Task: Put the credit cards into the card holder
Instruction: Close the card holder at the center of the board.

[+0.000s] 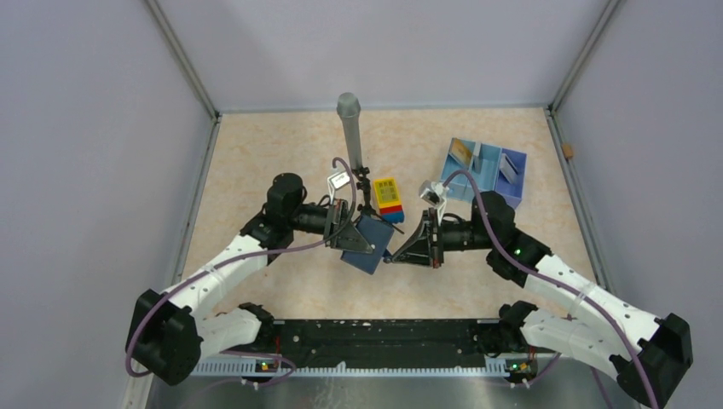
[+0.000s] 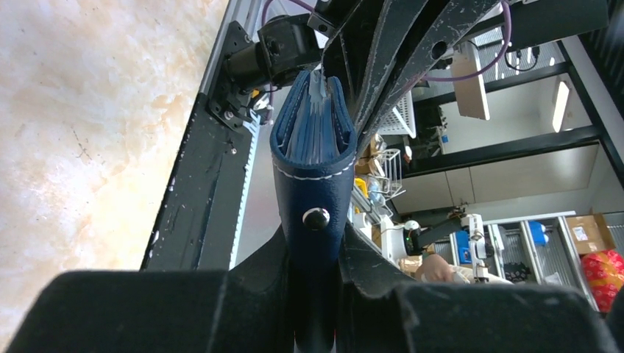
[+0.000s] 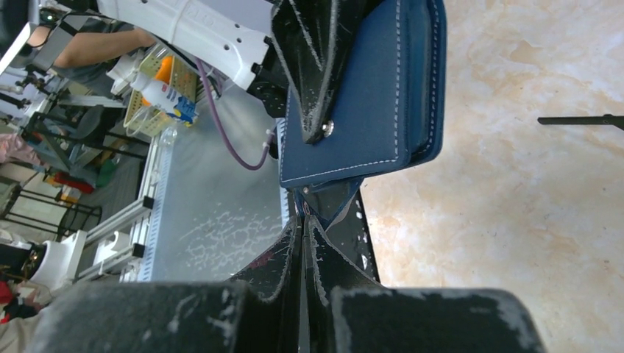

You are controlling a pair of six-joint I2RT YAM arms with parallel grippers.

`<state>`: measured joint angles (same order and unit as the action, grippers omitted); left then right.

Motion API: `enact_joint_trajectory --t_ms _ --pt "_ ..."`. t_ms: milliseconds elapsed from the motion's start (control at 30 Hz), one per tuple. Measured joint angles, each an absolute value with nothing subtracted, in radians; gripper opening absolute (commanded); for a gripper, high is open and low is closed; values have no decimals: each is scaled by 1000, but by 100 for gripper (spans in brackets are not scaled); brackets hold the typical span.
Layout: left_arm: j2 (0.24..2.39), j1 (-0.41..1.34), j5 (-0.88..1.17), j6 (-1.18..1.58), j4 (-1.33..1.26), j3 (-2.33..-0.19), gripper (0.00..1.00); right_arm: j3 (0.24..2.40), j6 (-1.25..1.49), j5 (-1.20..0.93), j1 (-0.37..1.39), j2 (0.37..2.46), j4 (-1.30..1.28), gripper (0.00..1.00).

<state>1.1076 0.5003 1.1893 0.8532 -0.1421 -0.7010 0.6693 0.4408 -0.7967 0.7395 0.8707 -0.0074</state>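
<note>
steadily: the left gripper [image 1: 354, 237] clamps the folded card holder [image 2: 313, 184] aloft between the arms. the right gripper [image 3: 304, 220] is closed at its lower edge; whether it pinches leather i cannot tell. the credit cards [image 1: 461, 152] lie in the tray [image 1: 511, 200]. best to peel the fold open gently, keeping the left grip firm.

1. In the overhead view, the inside of the card holder [image 1: 373, 243] is hidden by its own cover.
2. The credit cards [image 1: 461, 152] in the tray [image 1: 514, 201] are shown too small for their faces to be read.
3. In the left wrist view, the card holder's lower part is concealed between the fingers [image 2: 243, 294].
4. In the right wrist view, its top is cut off by the upper edge.
</note>
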Motion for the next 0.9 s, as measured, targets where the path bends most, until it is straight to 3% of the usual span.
enact_joint_trajectory --t_ms 500,567,700,767,900 --pt "1115 472 1105 707 44 -701 0 667 489 -865 746 900 136 0" --pt "1114 472 1093 697 50 -701 0 667 492 -802 748 907 122 13" --pt "1081 472 1042 698 29 -690 0 619 541 -640 750 867 128 53" --pt "1040 472 1003 722 -28 -658 0 546 596 -561 751 818 182 59" --pt "967 472 947 743 -104 -611 0 463 690 -443 751 787 247 62"
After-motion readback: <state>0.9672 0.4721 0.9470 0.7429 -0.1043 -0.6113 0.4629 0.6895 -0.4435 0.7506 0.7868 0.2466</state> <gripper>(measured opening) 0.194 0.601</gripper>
